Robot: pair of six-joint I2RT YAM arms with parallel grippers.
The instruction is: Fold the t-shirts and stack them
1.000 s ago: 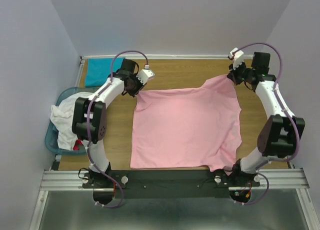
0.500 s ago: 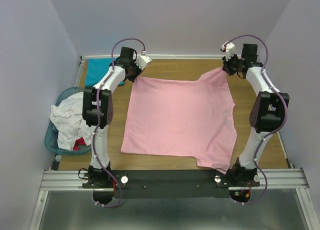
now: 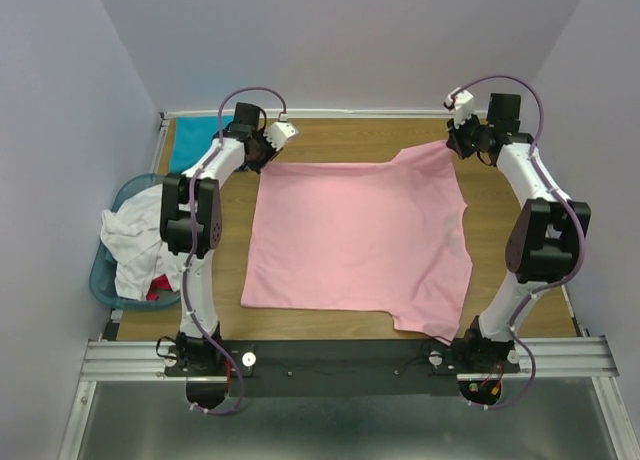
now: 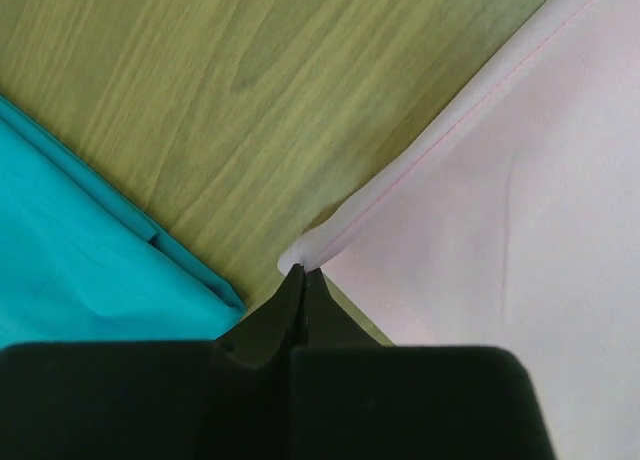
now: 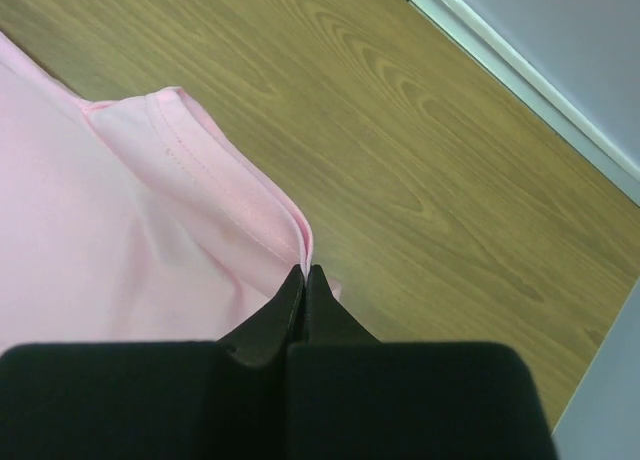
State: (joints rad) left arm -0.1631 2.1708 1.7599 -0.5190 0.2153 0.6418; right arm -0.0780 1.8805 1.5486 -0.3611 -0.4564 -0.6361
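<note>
**Pink shirt spread flat, pinched at both far corners**

Count: two arms, two grippers. One pink t-shirt [image 3: 360, 240]. One teal t-shirt [image 3: 192, 145]. One light-blue basket [image 3: 103, 277] holding a heap of white cloth [image 3: 130, 238]; how many garments are in the heap cannot be told. A scrap of red [image 3: 157, 288] shows low in the heap.

Pink t-shirt: lies open and mostly smooth on the wooden table [image 3: 340, 138], between the two arms, filling the middle of the top. Short sleeves stick out at the far-right and near-right corners. The left edge is straight, with a stitched hem visible in the left wrist view. So the body's long axis runs left to right, bottom hem to the left, shoulders to the right.

Left gripper [image 4: 303, 272]: fingers pressed together, nipping the far-left corner of the pink t-shirt at the hem. The teal t-shirt sits just beside it, folded, at the table's far-left corner; the two shirts are apart, with bare wood between.

Right gripper [image 5: 304, 270]: fingers pressed together on the hemmed edge of the far-right sleeve, near the table's back edge.

Basket: on the table's left side, beside the left arm.
</note>
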